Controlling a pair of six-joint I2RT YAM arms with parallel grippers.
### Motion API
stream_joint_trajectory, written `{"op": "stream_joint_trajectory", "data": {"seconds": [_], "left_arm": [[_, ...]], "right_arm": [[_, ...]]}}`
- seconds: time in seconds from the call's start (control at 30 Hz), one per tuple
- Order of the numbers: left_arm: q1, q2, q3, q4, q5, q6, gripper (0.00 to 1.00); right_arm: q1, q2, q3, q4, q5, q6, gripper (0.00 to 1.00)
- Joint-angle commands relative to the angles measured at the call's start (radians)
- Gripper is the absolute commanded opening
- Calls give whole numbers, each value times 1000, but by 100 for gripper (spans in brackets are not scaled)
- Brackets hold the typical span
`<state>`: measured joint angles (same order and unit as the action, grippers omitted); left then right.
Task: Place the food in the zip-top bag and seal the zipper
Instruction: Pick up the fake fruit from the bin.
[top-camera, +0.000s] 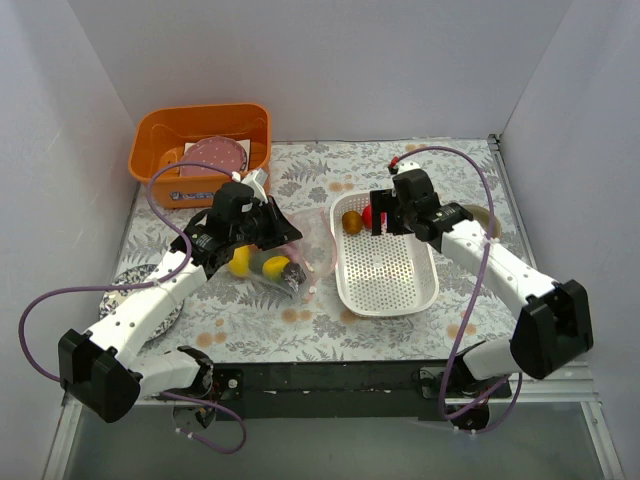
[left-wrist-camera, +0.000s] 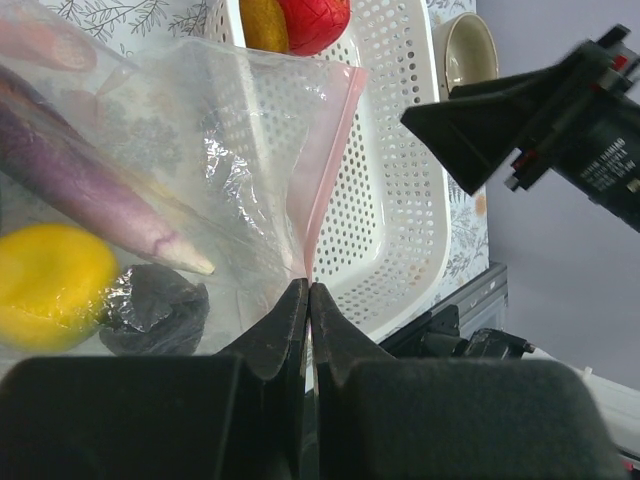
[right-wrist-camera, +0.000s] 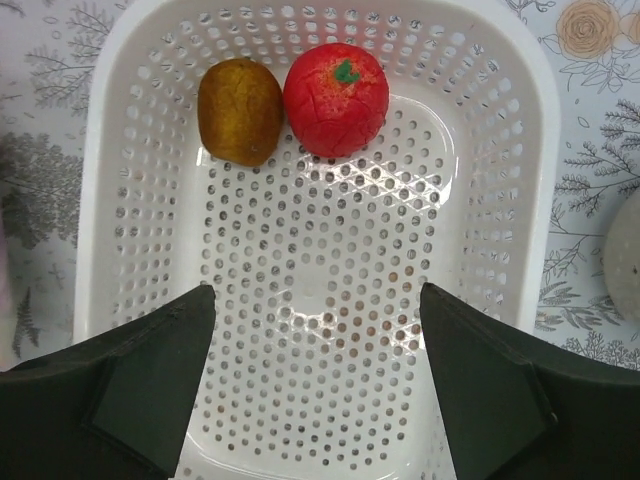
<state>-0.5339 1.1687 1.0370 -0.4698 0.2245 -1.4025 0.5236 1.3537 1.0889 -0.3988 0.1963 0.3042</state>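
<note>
Left claw (left-wrist-camera: 308, 290) is pinching pink zipper (left-wrist-camera: 325, 170) of zip-top bag (left-wrist-camera: 230, 130) on tabletop (top-camera: 300, 320) beside white basket (right-wrist-camera: 530, 200); right claw (right-wrist-camera: 315, 292) is hovering wide open over red apple (right-wrist-camera: 335, 98) & brown piece (right-wrist-camera: 238, 110) in basket

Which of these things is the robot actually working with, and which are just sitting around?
Part of the job: zip-top bag with its pink zipper; yellow fruit and purple eggplant already inside; red apple and brown fruit, not yet bagged.
Just lying about: white perforated basket, orange bin, pink speckled plate, beige cup.
</note>
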Motion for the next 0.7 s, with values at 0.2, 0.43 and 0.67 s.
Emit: {"op": "stream_joint_trajectory", "data": {"seconds": [0.2,0.43,0.67], "left_arm": [[-3,-14,8,11,33,11,0],[-3,-29,6,-6,30,19,0],[-3,-30,8,-23,15,34,0]], "right_arm": [[-165,217,52,161,-216,-36,95],[-166,349,160,170,-205,-37,90],[-177,459,233,202,-248,-21,87]]}}
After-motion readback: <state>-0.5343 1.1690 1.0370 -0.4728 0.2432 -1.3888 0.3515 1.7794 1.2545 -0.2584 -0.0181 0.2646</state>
